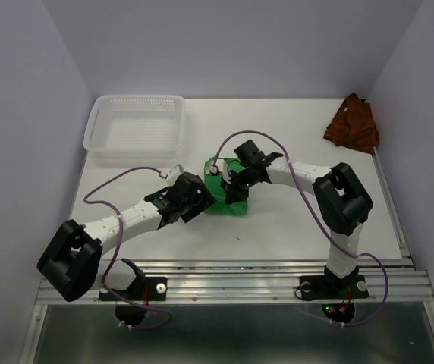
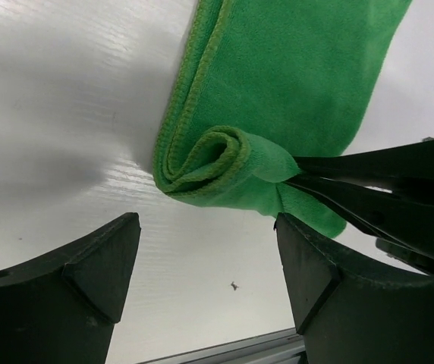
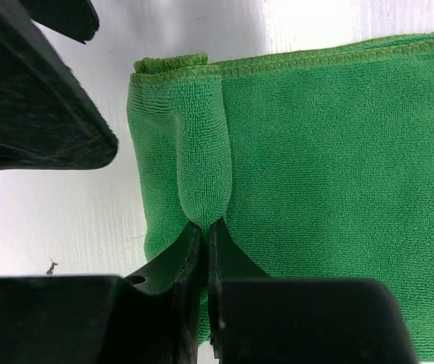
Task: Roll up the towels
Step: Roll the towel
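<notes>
Right jaws pinch the green towel at its rolled end (left jaws spread alongside).

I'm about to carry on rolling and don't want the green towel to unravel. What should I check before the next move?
1. Grip: right pincer shut on the curled edge of the green towel: ok.
2. Start of the roll: one loose turn formed: ok.
3. Helper: left pincer open, holding nothing, facing the roll's end: ok.
4. Unrolled part lies flat on the table: ok.
5. Far end of the roll even: cannot tell.
6. rust towel laid out for its turn: not ok, crumpled in the far right corner.
</notes>
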`<state>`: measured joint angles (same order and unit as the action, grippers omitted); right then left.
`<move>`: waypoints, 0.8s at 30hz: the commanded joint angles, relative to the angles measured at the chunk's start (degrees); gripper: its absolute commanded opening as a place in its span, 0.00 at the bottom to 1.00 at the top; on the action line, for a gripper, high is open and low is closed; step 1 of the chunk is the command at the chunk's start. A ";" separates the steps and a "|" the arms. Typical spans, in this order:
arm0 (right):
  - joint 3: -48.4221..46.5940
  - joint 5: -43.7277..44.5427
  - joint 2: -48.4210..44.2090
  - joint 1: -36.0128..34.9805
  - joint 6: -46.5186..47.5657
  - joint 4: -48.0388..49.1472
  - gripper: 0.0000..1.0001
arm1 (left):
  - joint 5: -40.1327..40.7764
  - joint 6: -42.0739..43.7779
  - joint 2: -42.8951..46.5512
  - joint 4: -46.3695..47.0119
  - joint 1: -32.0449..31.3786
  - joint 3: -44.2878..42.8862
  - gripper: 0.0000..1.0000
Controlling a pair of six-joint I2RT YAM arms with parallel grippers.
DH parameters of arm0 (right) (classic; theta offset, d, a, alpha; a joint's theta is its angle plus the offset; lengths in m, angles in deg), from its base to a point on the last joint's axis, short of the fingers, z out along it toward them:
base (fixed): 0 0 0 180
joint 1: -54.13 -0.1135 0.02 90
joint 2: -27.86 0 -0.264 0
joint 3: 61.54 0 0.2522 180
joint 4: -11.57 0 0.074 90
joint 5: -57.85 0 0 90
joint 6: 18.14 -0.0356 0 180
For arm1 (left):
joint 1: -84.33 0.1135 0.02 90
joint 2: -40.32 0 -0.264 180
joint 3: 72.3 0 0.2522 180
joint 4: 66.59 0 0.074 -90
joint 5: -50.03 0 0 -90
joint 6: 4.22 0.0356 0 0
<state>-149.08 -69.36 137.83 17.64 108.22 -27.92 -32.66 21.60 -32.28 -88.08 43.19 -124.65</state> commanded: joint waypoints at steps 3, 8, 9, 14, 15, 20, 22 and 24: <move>-1.37 -2.60 0.51 1.16 0.46 -0.19 0.03 | -0.46 3.45 -5.44 3.33 0.45 -0.70 0.83; 0.12 -2.78 0.24 1.16 2.49 0.42 0.07 | -0.98 4.15 -8.35 4.82 1.86 -1.49 0.82; 0.21 -3.13 0.33 1.16 2.84 0.34 0.08 | -0.98 4.33 -8.96 5.52 1.86 -1.40 0.82; 0.48 -3.83 0.59 1.16 3.63 0.69 0.13 | -1.16 3.45 -10.54 6.23 3.52 -1.05 0.72; 0.48 -3.83 0.59 1.16 3.89 0.60 0.16 | -0.98 3.28 -10.63 6.15 3.70 -0.96 0.72; 0.83 -4.53 -1.33 1.16 7.84 -0.45 0.44 | -2.56 4.94 -14.06 6.58 4.41 -2.54 0.67; 0.39 -4.54 -2.13 1.16 8.20 -0.89 0.52 | -3.44 5.21 -15.90 7.20 4.50 -3.07 0.63; -0.14 -4.27 -3.44 1.16 8.99 -1.51 0.60 | -4.06 5.47 -16.87 7.29 4.50 -3.68 0.58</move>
<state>-148.57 -72.42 138.03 18.49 114.56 -27.92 -36.16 25.29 -46.71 -80.30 47.34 -127.10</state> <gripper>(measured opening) 0.569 0.605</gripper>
